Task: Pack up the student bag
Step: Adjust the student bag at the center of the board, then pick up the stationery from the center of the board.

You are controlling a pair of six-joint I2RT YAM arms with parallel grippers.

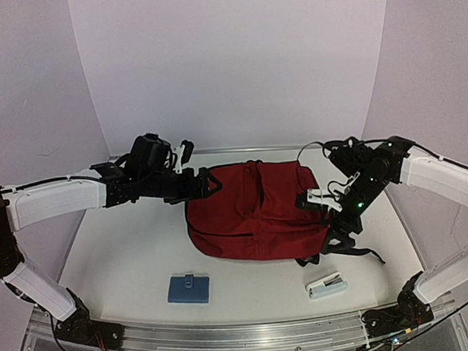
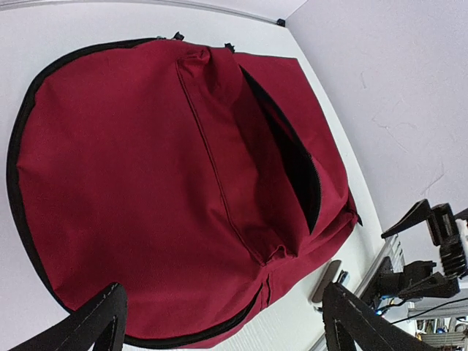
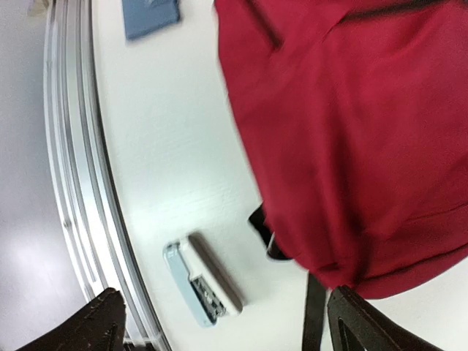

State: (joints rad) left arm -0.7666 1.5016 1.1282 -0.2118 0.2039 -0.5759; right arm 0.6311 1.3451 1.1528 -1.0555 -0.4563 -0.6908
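Observation:
The student bag point(image 1: 252, 210), a dark red backpack, lies flat in the middle of the table. In the left wrist view point(image 2: 146, 183) its front pocket gapes open, dark inside point(image 2: 300, 175). My left gripper point(image 1: 206, 184) hovers over the bag's left edge, open and empty, its fingers point(image 2: 102, 322) spread wide in the left wrist view. My right gripper point(image 1: 317, 198) is above the bag's right edge, open and empty. In the right wrist view the bag point(image 3: 351, 131) fills the upper right, with a black strap point(image 3: 314, 314) trailing from it.
A small blue flat case point(image 1: 188, 289) lies near the front edge, also in the right wrist view point(image 3: 150, 16). A white and pale blue stapler point(image 1: 326, 285) lies front right point(image 3: 205, 285). Black straps point(image 1: 353, 251) trail from the bag's right side. A metal rail point(image 1: 253, 331) runs along the front.

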